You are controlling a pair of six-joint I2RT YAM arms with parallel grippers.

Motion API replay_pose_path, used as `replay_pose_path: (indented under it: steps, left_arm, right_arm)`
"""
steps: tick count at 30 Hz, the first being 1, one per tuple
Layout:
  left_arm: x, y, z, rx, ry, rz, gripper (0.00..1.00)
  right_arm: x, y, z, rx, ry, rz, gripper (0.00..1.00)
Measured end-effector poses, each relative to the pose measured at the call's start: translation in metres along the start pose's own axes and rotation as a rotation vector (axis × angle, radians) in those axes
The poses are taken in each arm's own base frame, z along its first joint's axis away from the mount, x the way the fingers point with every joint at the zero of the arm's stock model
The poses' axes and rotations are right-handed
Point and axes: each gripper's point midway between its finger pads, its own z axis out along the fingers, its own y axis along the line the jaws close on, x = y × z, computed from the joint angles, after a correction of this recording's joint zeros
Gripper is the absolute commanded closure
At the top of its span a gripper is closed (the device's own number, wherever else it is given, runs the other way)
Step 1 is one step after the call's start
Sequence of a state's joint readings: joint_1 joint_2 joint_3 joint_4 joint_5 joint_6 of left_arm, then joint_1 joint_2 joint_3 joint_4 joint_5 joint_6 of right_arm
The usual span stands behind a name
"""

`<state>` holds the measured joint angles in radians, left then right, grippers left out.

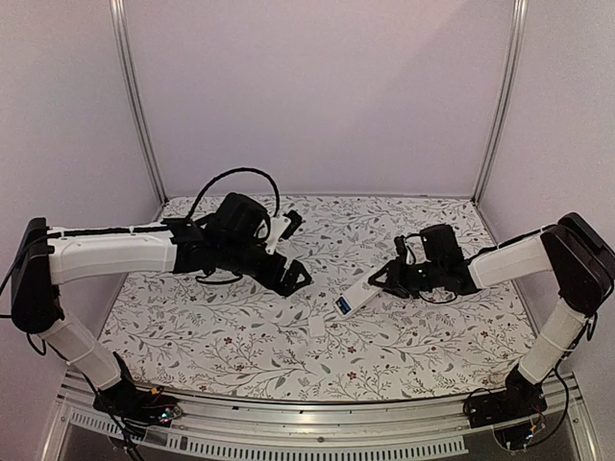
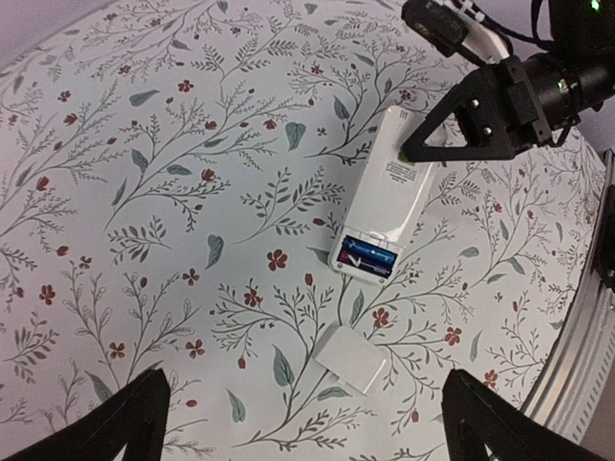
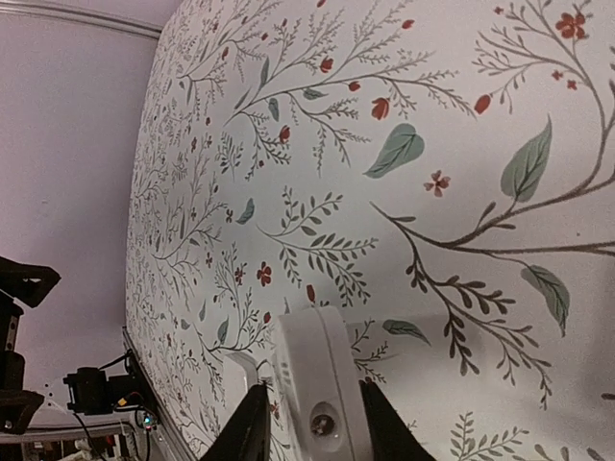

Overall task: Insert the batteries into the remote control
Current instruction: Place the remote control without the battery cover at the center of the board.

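Right pincer (image 3: 312,396): jaws narrow, one finger on each side of the remote control's (image 2: 389,182) emitter end. They pinch it.
Remote control from right pincer: straight ahead between the fingers, tilted, its emitter end raised off the floral cloth (image 1: 240,336), with its back face up.
Long axis: runs away from the right pincer, slanting toward the left arm's side and the near edge.
Battery compartment (image 2: 338,261): at the end farthest from the right pincer, uncovered.
Batteries (image 2: 369,255): one blue and one blackish, side by side inside that compartment, apparently seated.
Cover piece (image 2: 353,358): loose on the cloth just past the compartment end, apart from the remote and roughly in line with its axis.
Left pincer (image 2: 307,382): jaws wide and holding nothing, above the cloth. The cover lies just ahead of its fingertips, with the compartment beyond that.
Nearer arm: the left for the compartment and cover, the right for the emitter end.
Judgement: loading looks essentially done. Any pressing home would suit the left arm, approaching along the axis.
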<state>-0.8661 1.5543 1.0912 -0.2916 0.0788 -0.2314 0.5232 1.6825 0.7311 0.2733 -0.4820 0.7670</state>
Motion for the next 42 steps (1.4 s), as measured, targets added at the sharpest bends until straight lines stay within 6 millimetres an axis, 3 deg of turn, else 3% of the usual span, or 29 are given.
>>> replay_pose_path:
  steps: [8,15,21,27,34,42]
  left_arm:
    - [0.003,0.004,0.002,-0.023,0.013,0.003,0.00]
    - [0.013,0.001,0.009,-0.001,0.079,0.055,0.00]
    - [0.025,-0.008,0.021,0.034,0.202,0.172,0.04]
    - [0.047,-0.030,0.042,0.076,0.344,0.316,0.11]
    - [0.047,-0.038,0.062,0.113,0.400,0.367,0.16]
    - [0.081,-0.043,0.074,0.156,0.541,0.512,0.16]
  right_arm:
    - [0.032,-0.030,-0.003,0.060,0.053,0.060,0.46]
    - [0.042,-0.032,-0.010,0.060,0.065,0.070,0.28]
    - [0.050,-0.033,-0.020,0.088,0.086,0.060,0.23]
    - [0.059,-0.038,-0.032,0.128,0.107,0.043,0.20]
    - [0.068,-0.041,-0.042,0.149,0.125,0.023,0.18]
    - [0.072,-0.036,-0.064,0.168,0.111,-0.012,0.17]
